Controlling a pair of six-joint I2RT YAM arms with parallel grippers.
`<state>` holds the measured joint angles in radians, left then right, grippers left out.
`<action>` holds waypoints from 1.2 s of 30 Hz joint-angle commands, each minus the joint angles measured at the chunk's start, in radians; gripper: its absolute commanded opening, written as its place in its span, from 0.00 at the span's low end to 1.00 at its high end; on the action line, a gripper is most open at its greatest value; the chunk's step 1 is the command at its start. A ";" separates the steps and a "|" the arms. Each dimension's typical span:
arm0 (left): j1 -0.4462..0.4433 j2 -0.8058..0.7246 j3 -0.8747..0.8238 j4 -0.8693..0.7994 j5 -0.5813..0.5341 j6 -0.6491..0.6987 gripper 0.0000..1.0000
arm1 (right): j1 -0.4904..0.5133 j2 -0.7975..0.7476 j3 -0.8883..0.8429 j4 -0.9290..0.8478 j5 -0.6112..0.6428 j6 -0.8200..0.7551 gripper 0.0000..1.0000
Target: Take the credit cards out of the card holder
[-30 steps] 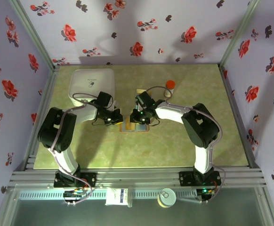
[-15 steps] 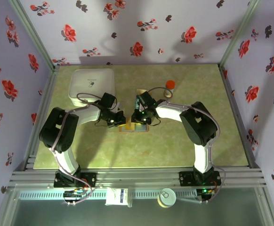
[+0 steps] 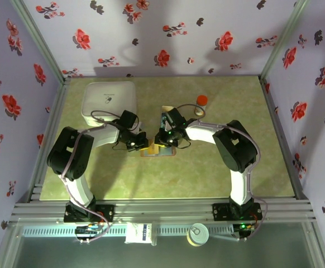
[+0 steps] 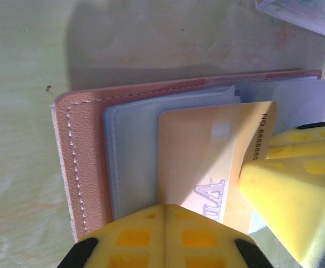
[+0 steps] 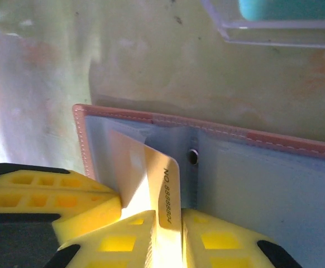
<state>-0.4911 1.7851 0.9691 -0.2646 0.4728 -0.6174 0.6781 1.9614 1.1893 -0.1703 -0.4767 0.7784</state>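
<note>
Well, the open card holder [image 4: 84, 162] runs left-to-right. The right gripper [image 5: 169, 219] is closing on its yellow card [image 4: 207, 145]; the left gripper [image 4: 165, 215] is pressed together.

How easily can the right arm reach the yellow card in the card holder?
Probably yes: the right gripper appears to be closing on the yellow card where it sticks out of the card holder; the left gripper sits shut on the card's edge.

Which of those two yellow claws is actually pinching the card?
The left gripper: the pale yellow card only stands between the right one's two open fingers. The left gripper is shut on the card's edge, jaws together, at the edge of the card holder.
</note>
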 commanded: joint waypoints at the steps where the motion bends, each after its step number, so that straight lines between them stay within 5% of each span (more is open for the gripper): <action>1: -0.001 0.024 -0.006 -0.016 -0.020 0.002 0.00 | -0.006 -0.023 -0.022 0.047 -0.038 0.028 0.16; 22: -0.001 -0.031 0.005 -0.028 0.006 0.004 0.05 | -0.051 -0.219 0.040 -0.300 0.110 -0.210 0.03; 36: 0.042 -0.212 -0.043 -0.084 -0.033 0.023 0.12 | -0.095 -0.170 0.378 -0.675 0.309 -1.083 0.00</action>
<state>-0.4683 1.6196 0.9581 -0.3073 0.4625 -0.6170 0.5995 1.7748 1.5028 -0.7296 -0.2428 -0.0101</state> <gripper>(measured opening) 0.118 0.059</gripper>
